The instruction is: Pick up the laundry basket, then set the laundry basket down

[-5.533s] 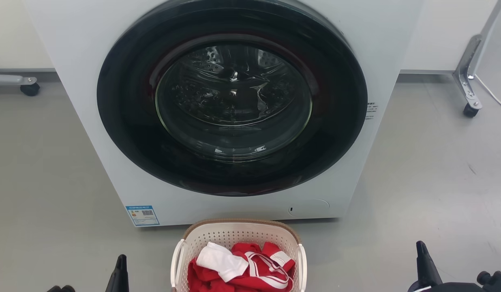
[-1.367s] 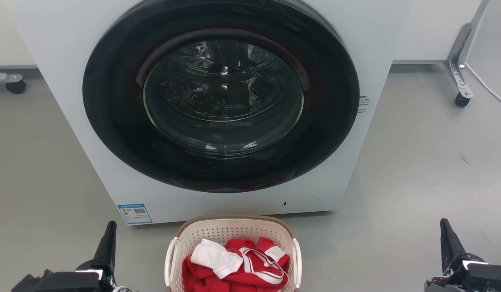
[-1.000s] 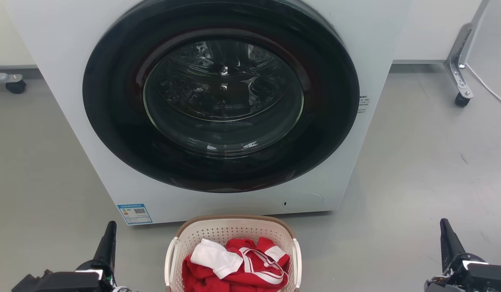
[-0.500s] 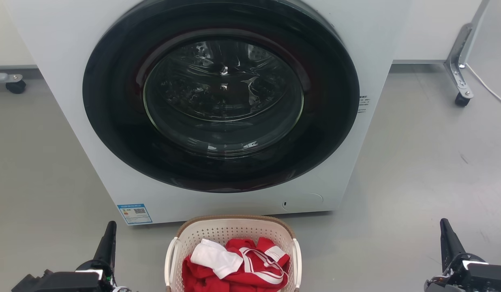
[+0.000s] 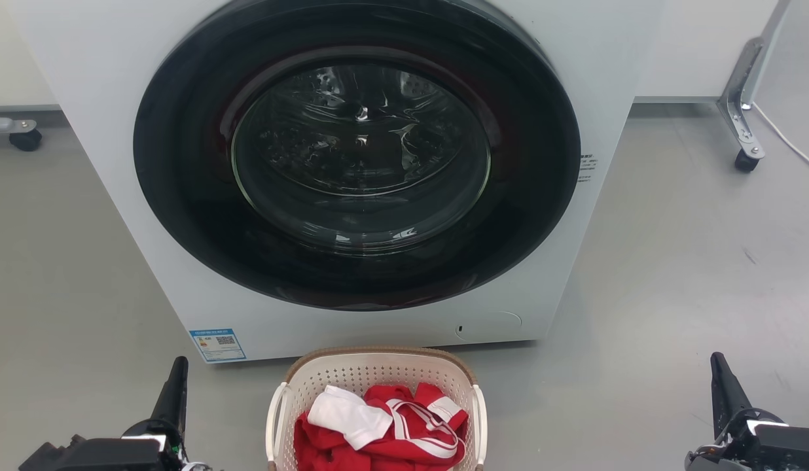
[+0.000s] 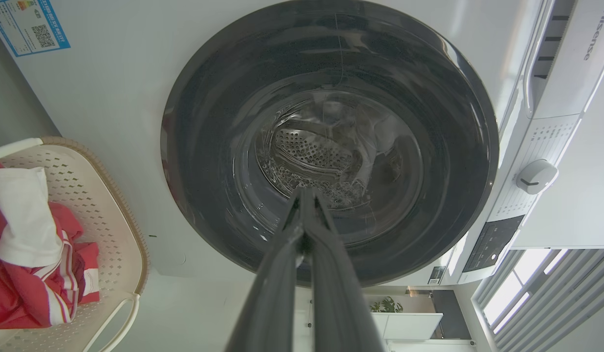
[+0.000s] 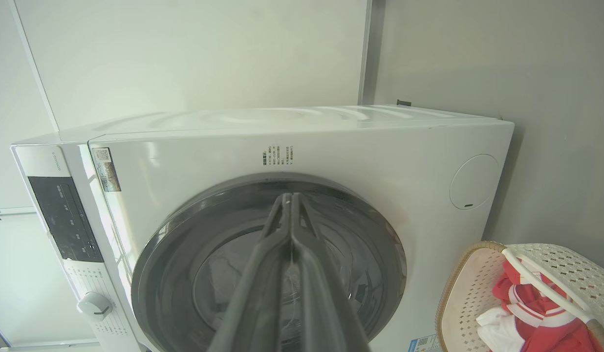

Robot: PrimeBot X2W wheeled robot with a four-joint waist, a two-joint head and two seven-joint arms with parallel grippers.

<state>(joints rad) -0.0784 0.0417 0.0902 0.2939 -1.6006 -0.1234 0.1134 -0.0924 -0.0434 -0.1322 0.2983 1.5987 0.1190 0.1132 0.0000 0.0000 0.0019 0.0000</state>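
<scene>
Left pincer (image 5: 179,367): low on my left, pointing up toward the washer (image 5: 614,85) and well apart from the basket. It holds nothing.
Left fingers (image 6: 277,274): in my left wrist view they are pressed together right to the tips, with no gap. They point at the washer's door.
Right pincer (image 5: 719,366): low on my right and well apart from the basket. It also points up and holds nothing.
Right fingers (image 7: 263,283): in my right wrist view they are closed tip to tip in front of the door.
Basket (image 5: 372,376): upright on the floor (image 5: 673,261), just in front of the washer and between my two pincers, nearer the left one. Its near end is cut off by the bottom edge of my head view. I cannot tell whether it touches the washer.
Handles: a white loop on each side, the left (image 5: 271,418) and the right (image 5: 484,418). Neither pincer touches them.
Rim: brown woven-look trim runs around the top of the pale perforated wall.
Clothes: a red garment (image 5: 391,445) with white stripes is heaped inside, with a white cloth (image 5: 349,415) on top toward my left.
Door (image 5: 359,157): round, dark and closed, and the drum shows through the glass.
Sticker (image 5: 216,345): blue, at the washer's lower left corner.
Knob (image 6: 536,176): white, on the control panel.
</scene>
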